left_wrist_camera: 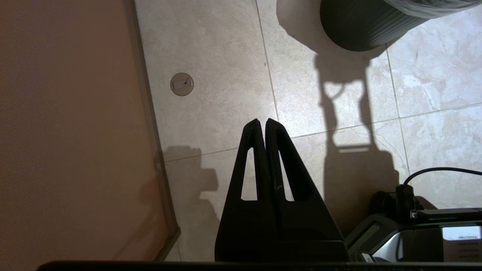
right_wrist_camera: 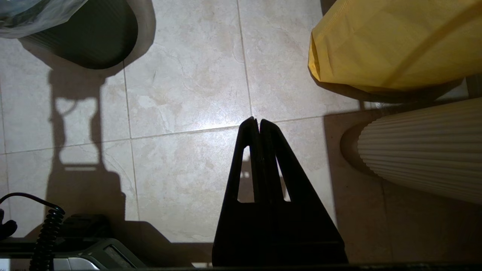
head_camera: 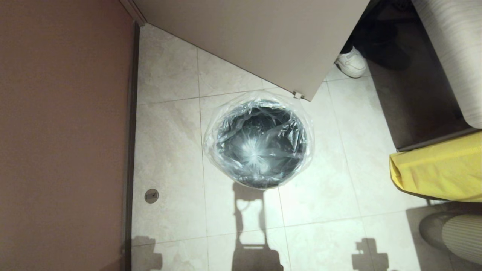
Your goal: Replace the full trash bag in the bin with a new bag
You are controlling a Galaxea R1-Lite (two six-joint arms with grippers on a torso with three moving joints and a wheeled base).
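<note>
Lined bin on tiled floor
The new bag (head_camera: 260, 150) lined the bin (head_camera: 263, 183); left tool (left_wrist_camera: 262, 121) and right tool (right_wrist_camera: 255, 120) hung pressed together above beige floor tiles (head_camera: 169, 150).

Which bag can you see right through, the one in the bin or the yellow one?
The new bag lining the bin: its dark inside shows through. The yellow sack beside it is opaque.

- bin (head_camera: 260, 183): dark grey ribbed wall, glossy black inside
- new bag (head_camera: 258, 140): colourless, see-through, crinkled; white star-shaped gather at centre
- floor tiles (head_camera: 169, 124): pale beige, faintly marbled, thin grey grout lines
- wall panel (head_camera: 64, 131), at 9 o'clock of the bin: flat reddish brown
- sack (head_camera: 440, 169), at 3 o'clock: opaque yellow
- ribbed cream surface (right_wrist_camera: 425, 154) (fine parallel grooves)
- shoe (head_camera: 351, 62), at 1 o'clock: white
- left gripper (left_wrist_camera: 262, 122), right gripper (right_wrist_camera: 255, 121): plain black
</note>
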